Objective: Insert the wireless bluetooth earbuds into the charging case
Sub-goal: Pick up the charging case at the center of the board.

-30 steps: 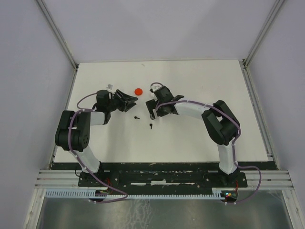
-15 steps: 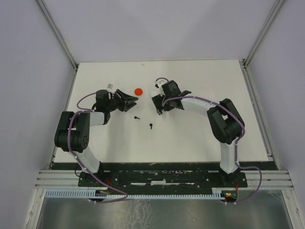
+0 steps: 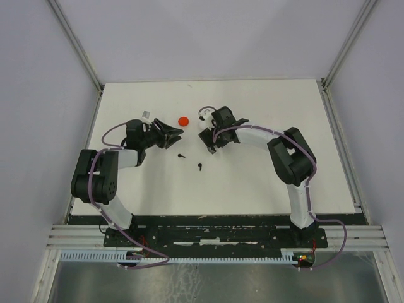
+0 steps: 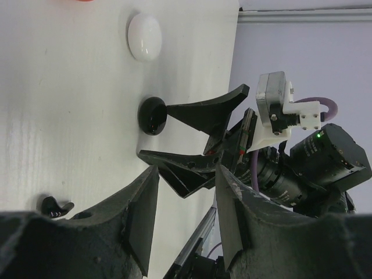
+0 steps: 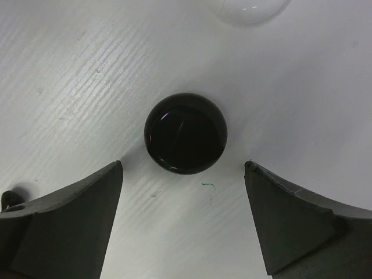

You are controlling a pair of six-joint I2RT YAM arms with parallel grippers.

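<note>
Two tiny black stemmed earbuds (image 3: pixel 182 155) (image 3: pixel 199 167) lie on the white table between the arms; one also shows in the left wrist view (image 4: pixel 55 206). No red or white earbuds are in view. A round glossy black disc (image 5: pixel 185 141) lies flat on the table. My right gripper (image 5: pixel 183 189) is open and low over it, a fingertip on either side just short of it, not touching. The left wrist view shows the same straddle (image 4: pixel 152 115). In the top view the right gripper (image 3: pixel 206 142) hides the disc. My left gripper (image 3: pixel 171 138) is open and empty, to the left of the right one.
A round white disc (image 4: pixel 144 36) lies just beyond the black one and also shows in the right wrist view (image 5: pixel 250 7). A red disc (image 3: pixel 184 120) sits behind and between the grippers. White walls and rails enclose the table.
My right gripper has swung back and slightly right, turning at the wrist, and now sits lower over the black disc. The left arm and the earbuds have not moved.
</note>
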